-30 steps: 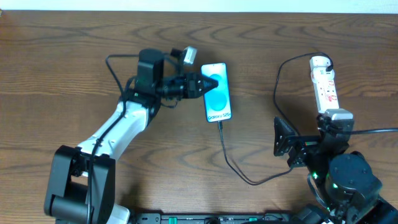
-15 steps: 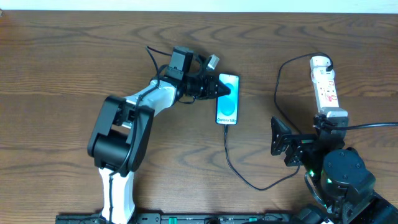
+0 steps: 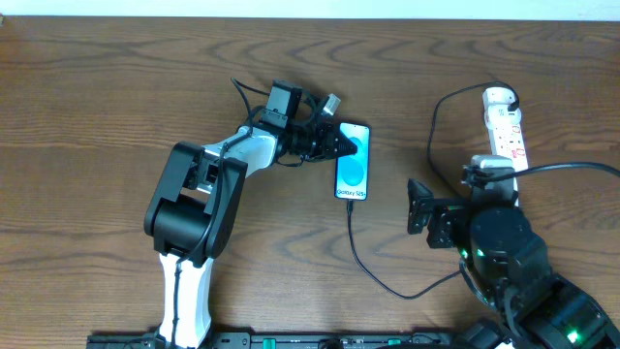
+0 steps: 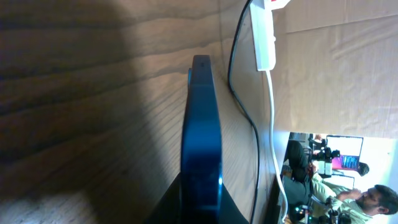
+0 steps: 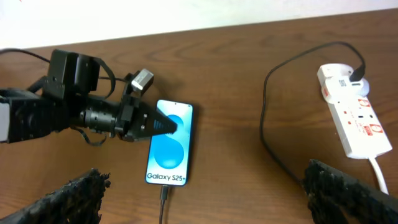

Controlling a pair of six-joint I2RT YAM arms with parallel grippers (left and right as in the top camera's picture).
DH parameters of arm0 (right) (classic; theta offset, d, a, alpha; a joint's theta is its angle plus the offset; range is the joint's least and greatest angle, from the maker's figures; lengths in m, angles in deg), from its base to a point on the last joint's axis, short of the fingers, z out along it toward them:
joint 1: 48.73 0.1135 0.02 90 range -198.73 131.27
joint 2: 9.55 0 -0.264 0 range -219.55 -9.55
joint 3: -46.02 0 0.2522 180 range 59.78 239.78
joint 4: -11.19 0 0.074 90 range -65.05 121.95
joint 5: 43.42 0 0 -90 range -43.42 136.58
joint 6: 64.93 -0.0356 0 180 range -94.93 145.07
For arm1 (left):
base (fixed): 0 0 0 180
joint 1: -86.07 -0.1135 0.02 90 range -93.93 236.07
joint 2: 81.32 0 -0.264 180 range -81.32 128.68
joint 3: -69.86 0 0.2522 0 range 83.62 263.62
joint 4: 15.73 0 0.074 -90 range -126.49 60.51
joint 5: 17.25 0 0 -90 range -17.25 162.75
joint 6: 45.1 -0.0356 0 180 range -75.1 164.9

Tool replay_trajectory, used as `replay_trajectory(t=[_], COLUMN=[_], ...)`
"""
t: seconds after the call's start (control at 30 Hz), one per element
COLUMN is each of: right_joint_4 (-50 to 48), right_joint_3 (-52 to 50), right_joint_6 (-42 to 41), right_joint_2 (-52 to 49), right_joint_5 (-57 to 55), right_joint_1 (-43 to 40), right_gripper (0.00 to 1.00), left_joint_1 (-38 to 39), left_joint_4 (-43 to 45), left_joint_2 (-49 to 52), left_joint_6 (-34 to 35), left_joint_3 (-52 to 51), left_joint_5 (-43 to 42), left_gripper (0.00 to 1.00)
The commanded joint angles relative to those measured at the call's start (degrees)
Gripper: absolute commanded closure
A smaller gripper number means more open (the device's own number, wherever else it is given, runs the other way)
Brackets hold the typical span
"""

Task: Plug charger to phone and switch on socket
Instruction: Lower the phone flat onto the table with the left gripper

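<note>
The phone (image 3: 354,167) lies mid-table, its cyan screen up and showing "Galaxy S25+" (image 5: 166,177). My left gripper (image 3: 341,143) reaches in from the left and is shut on the phone's upper left edge. In the left wrist view the phone (image 4: 202,124) runs edge-on straight out from between the jaws. The charger (image 3: 373,271), a thin black cable, has its plug tip (image 5: 163,191) seated in the phone's near end and loops right and up to the socket (image 3: 506,131). My right gripper (image 5: 208,202) stands wide open, nothing between its fingers, in front of the socket (image 5: 354,118).
A white cord (image 5: 379,177) leaves the socket's near end toward the right arm (image 3: 499,242). The table's far edge meets a pale wall (image 3: 310,8). People and monitors (image 4: 336,168) show beyond the table in the left wrist view.
The left gripper and the phone have shifted right and a little toward the near edge. The right arm has swung left and forward, closer to the phone.
</note>
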Motion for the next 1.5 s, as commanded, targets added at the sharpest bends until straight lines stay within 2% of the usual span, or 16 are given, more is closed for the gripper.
replay_trajectory(t=[0.0, 0.33, 0.43, 0.57, 0.8, 0.93, 1.07, 1.47], right_joint_4=[-0.2, -1.6, -1.6, -1.7, -1.7, -1.6, -1.6, -1.4], right_joint_3=[0.4, 0.4, 0.4, 0.4, 0.4, 0.4, 0.4, 0.4], right_joint_6=[-1.9, -1.9, -1.9, -1.9, -1.9, -1.9, -1.9, -1.9], right_joint_2=[-1.3, -3.7, -3.9, -4.0, -4.0, -4.0, -4.0, -4.0], right_joint_5=[0.7, 0.8, 0.8, 0.8, 0.8, 1.6, 1.9, 2.2], right_joint_1=[-0.4, -0.4, -0.4, -0.4, -0.4, -0.4, -0.4, -0.4], right_gripper=[0.01, 0.01, 0.01, 0.01, 0.01, 0.01, 0.01, 0.01], left_joint_1=[0.0, 1.0, 1.7, 1.7, 1.7, 1.7, 1.7, 1.7], left_joint_4=[-1.9, -6.9, -7.5, -7.6, -7.7, -8.6, -11.2, -14.8], left_joint_2=[0.2, 0.2, 0.2, 0.2, 0.2, 0.2, 0.2, 0.2], left_joint_6=[-1.2, -1.2, -1.2, -1.2, -2.1, -2.1, -2.1, -2.1], left_joint_3=[1.6, 1.3, 1.3, 1.3, 1.3, 1.3, 1.3, 1.2], left_joint_5=[0.8, 10.4, 12.1, 12.1, 14.1, 19.8, 25.4, 30.5], left_gripper=[0.90, 0.88, 0.83, 0.72, 0.62, 0.58, 0.57, 0.56])
